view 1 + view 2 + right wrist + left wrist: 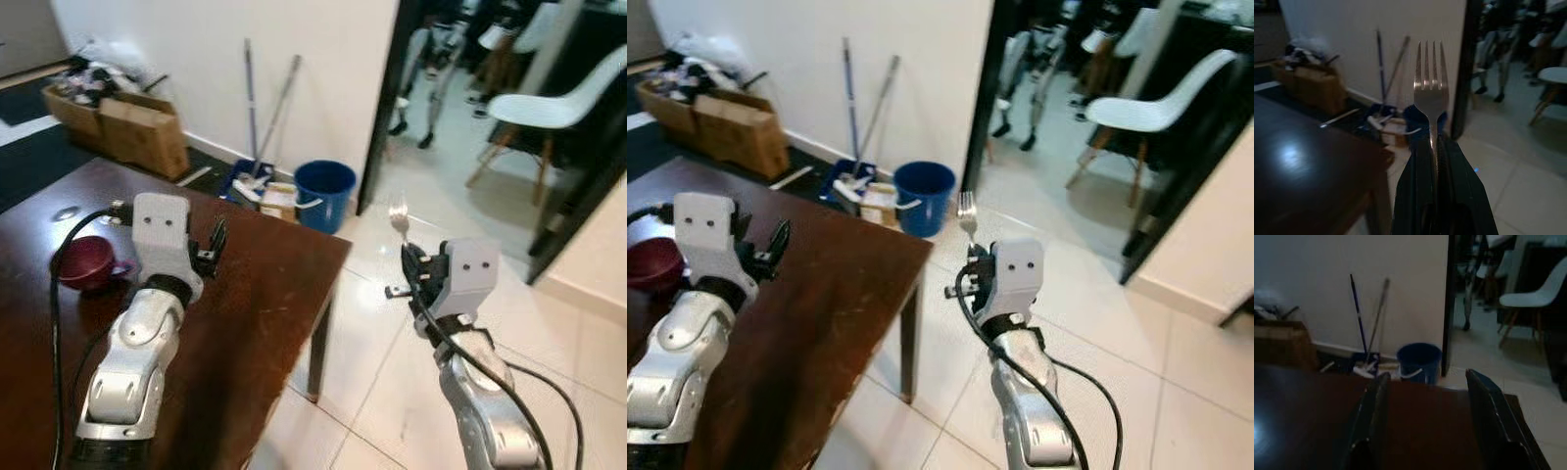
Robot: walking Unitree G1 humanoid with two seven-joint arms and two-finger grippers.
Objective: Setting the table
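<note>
Right gripper clamps fork (tines up) beside table; left gripper spread; bucket beyond.

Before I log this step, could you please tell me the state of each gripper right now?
Left gripper: open, empty, above the dark wooden table.
Right gripper: shut on a fork, tines up, held over the floor beside the table.

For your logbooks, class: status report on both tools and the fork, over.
Left tool open above table. Right tool shut on fork, off the table's edge. Maroon cup on table.
</note>
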